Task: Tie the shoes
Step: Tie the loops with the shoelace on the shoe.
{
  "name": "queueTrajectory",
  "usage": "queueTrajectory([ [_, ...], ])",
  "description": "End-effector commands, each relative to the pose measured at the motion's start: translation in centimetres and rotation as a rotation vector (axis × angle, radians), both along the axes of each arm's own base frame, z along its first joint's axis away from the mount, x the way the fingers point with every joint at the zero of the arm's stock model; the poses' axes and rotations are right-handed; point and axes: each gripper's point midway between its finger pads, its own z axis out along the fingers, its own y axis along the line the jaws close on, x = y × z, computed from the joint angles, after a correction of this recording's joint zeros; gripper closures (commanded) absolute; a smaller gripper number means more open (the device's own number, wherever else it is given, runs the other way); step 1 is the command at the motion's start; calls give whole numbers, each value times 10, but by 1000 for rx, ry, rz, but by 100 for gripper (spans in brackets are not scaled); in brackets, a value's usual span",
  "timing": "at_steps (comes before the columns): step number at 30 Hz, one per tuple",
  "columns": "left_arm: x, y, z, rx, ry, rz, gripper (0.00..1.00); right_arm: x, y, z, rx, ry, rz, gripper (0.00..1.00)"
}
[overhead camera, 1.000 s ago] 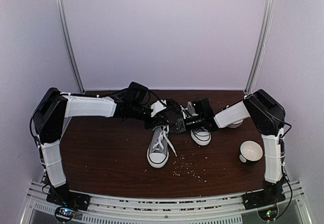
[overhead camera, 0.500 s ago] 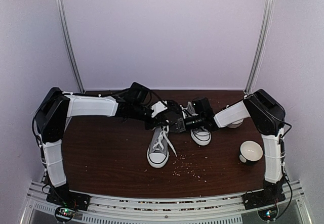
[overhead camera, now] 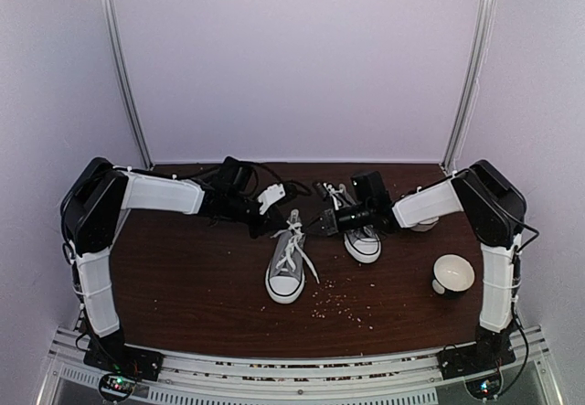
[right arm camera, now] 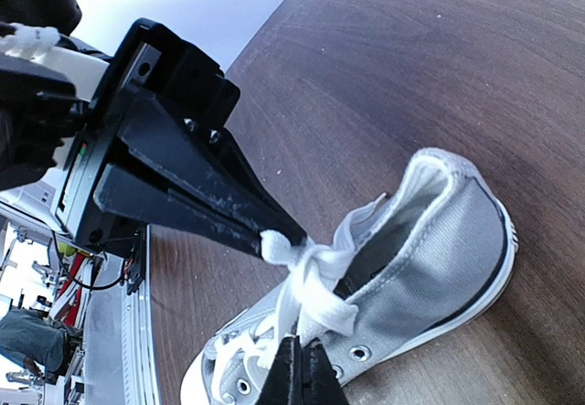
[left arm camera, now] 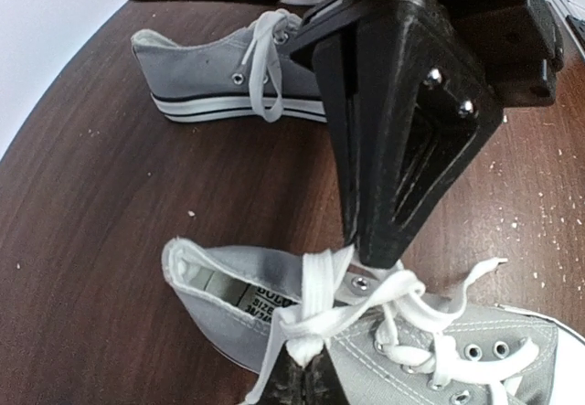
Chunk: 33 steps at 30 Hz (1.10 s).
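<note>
Two grey shoes with white toe caps stand mid-table: the near shoe (overhead camera: 284,266) points toward the arms, and the other shoe (overhead camera: 362,238) lies to its right. Above the near shoe's opening the white laces (left arm camera: 317,286) form a knot (right arm camera: 315,263) stretched between both grippers. My left gripper (left arm camera: 315,364) is shut on one lace strand, left of the knot (overhead camera: 274,218). My right gripper (right arm camera: 302,346) is shut on another strand, right of the knot (overhead camera: 322,224). The other shoe (left arm camera: 219,76) has loose laces.
A white bowl (overhead camera: 453,273) sits at the right of the brown table (overhead camera: 183,277). Small crumbs (overhead camera: 343,303) are scattered in front of the shoes. A small white object (overhead camera: 423,226) shows behind the right arm. Walls and metal posts close in the back.
The left gripper has shut on the lace. With the right gripper almost still, the left has drawn a little to the left, pulling the laces taut over the near shoe.
</note>
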Motion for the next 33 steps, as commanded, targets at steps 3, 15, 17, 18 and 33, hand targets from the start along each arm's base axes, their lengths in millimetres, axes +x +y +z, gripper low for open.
queueTrajectory([
  [3, -2, 4, 11, -59, 36, 36, 100, 2, -11, -1, -38, -12, -41, 100],
  [15, -9, 23, 1, -70, 102, 73, 100, -1, -26, -11, -106, -11, -53, 100],
  [17, -8, 25, 0, -71, 108, 79, 100, -1, -26, -10, -111, -15, -46, 100],
  [18, -8, 26, -1, -67, 109, 82, 100, -2, -25, -10, -114, -17, -43, 100],
  [33, 9, 60, -31, 3, 168, 221, 100, -12, -33, -21, -194, -10, -1, 100],
])
